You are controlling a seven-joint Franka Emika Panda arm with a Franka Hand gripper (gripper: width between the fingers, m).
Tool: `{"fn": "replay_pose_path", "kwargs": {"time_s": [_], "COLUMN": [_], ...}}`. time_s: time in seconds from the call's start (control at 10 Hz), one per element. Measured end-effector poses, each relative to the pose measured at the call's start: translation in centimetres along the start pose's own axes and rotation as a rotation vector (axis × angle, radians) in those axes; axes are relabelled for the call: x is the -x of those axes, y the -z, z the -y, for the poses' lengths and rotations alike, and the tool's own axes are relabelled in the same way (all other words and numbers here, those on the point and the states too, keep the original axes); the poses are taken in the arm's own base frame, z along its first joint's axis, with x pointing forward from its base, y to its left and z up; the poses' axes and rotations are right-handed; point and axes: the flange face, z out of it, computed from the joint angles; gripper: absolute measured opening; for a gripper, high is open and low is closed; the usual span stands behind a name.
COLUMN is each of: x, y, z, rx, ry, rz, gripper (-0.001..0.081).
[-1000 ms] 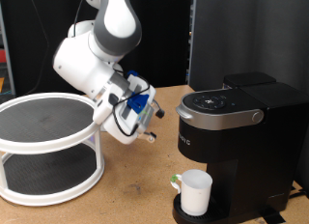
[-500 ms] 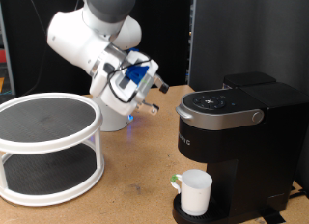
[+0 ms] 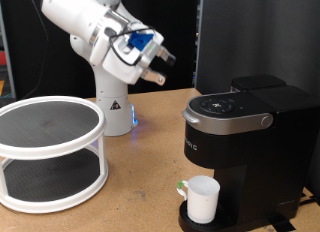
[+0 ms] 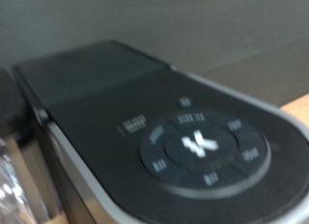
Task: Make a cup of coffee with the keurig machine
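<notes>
so the cup (image 3: 202, 198) is already parked on the drip tray at the bottom of the keurig machine (image 3: 245, 142), lower right of the exterior view, handle poking toward the frame's left with that little green mark by it. lid looks closed. the gripper (image 3: 163, 68) is up in the upper middle of the frame, well above and to the left of the machine's top, touching nothing and holding nothing that i can see. the fingers are spread wide open, though they're small against the background and the wrist view doesn't show them at all. the wrist view is filled with the round button panel (image 4: 201, 147), a bit blurry, so my guess is the step in hand is lining up on a brew button. to do that well i'd say come down square over one button, with a single fingertip leading, light push, and stay off the neighbouring buttons since they're packed tight in that ring. pose-wise the arm (image 3: 92, 32) is reared up high on its base, wrist cocked so the hand tilts down and toward the frame's right, aimed at the machine's top. the white two-tier rack (image 3: 50, 152) sits at lower left, well apart from all this.
</notes>
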Motion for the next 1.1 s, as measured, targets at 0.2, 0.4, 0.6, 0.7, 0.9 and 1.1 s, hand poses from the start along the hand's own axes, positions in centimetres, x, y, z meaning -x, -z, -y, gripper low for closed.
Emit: {"fn": "replay_pose_path", "kwargs": {"time_s": [0.2, 0.4, 0.6, 0.7, 0.9, 1.1], "x": [0.0, -0.6, -1.4, -1.7, -1.8, -1.3], "y": [0.5, 0.0, -1.0, -1.6, -2.5, -2.7], "z": [0.3, 0.9, 2.0, 2.6, 3.2, 3.1], "rx": [-0.008, -0.1, -0.226, -0.294, -0.4, -0.322], "ry": [-0.014, -0.168, -0.347, -0.434, -0.579, -0.492], "rz": [0.007, -0.15, -0.32, -0.406, -0.56, -0.399], "gripper": [0.0808, 0.0808, 0.0808, 0.0808, 0.0808, 0.0808]}}
